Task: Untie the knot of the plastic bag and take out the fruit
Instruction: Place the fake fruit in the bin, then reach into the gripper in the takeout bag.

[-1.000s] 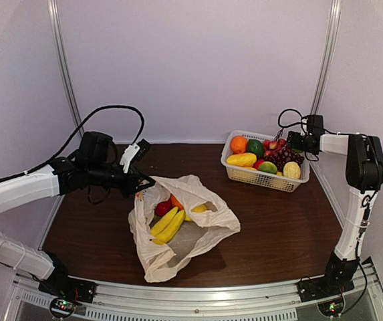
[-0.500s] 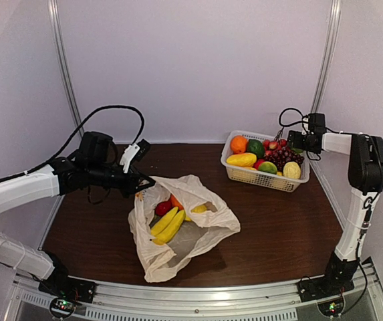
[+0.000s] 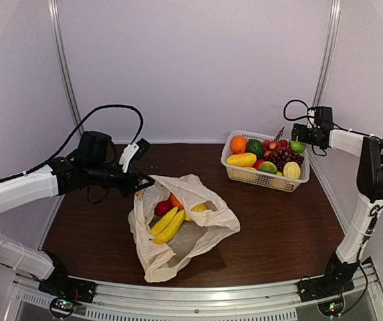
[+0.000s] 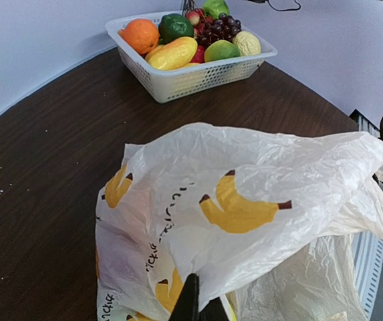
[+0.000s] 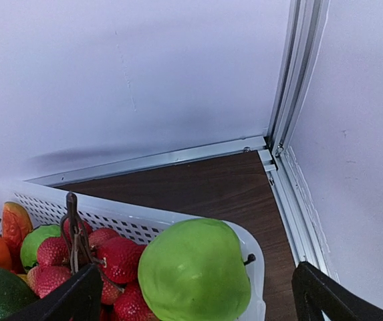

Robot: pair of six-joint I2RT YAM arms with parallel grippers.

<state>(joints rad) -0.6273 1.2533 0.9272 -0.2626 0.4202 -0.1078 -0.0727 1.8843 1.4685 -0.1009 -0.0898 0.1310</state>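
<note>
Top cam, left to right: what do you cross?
left pincer → bag → basket → right pincer, over the basket's right end

We read this as a lab robot cell: plain white panel walls (image 3: 191,67) framed by silver aluminium posts (image 3: 63,67), dark brown wood-grain tabletop (image 3: 278,221), white-and-black left arm (image 3: 24,187) and right arm (image 3: 371,174) bolted to a ribbed silver base rail (image 3: 198,301), loose black cables (image 3: 111,108) looping off the wrists
</note>
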